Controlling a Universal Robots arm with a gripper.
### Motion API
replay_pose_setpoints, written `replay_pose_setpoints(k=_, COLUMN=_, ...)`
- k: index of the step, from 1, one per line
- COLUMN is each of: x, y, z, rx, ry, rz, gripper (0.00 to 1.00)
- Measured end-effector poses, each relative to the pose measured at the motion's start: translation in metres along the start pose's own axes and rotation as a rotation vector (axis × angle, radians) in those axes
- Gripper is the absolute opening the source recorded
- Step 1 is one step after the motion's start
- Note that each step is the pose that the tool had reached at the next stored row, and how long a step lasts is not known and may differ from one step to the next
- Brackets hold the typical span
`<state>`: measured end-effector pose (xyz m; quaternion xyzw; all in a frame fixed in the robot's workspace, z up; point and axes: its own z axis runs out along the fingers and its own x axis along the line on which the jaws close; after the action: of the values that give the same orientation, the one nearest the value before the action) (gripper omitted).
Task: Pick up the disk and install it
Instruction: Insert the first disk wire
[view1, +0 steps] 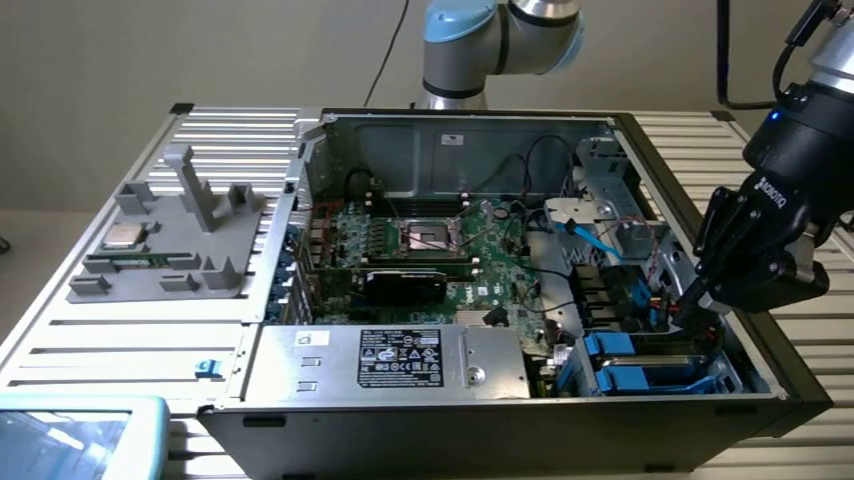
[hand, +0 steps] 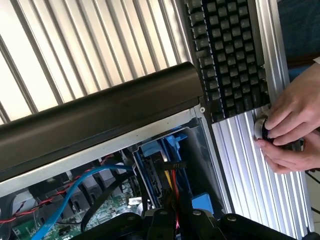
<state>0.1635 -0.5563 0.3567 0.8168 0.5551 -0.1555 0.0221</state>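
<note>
Jaws, tips obscure, inside case (view1: 467, 432)

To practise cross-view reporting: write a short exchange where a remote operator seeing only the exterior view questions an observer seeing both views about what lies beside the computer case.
Operator: What lies beside the computer case, outside my frame?
Observer: A black keyboard lies on the slatted table, right by the case's black rim.
Operator: Is anyone close by?
Observer: Yes. A person's hands rest on a small round object beside the keyboard.
</note>
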Motion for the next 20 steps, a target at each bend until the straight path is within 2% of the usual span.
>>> replay_pose_setpoints(k=2, x=0.0003, y=0.0002, z=0.0010, rx=0.0004, ry=-0.0076, rz=0.016, gripper=0.15)
replay_pose_setpoints(k=3, x=0.0004, y=0.0002, z=0.0017, rx=0.0018, ry=-0.0090, rz=0.025, gripper=0.15)
replay_pose_setpoints(k=9, x=0.0015, y=0.0008, z=0.0054, rx=0.0157, ry=-0.0045, rz=0.095, gripper=0.15)
replay_pose_setpoints(k=12, x=0.0019, y=0.0009, z=0.0067, rx=0.0205, ry=-0.0032, rz=0.127, gripper=0.15)
replay_pose_setpoints(k=20, x=0.0024, y=0.0012, z=0.0084, rx=0.0267, ry=-0.0126, rz=0.210, gripper=0.15)
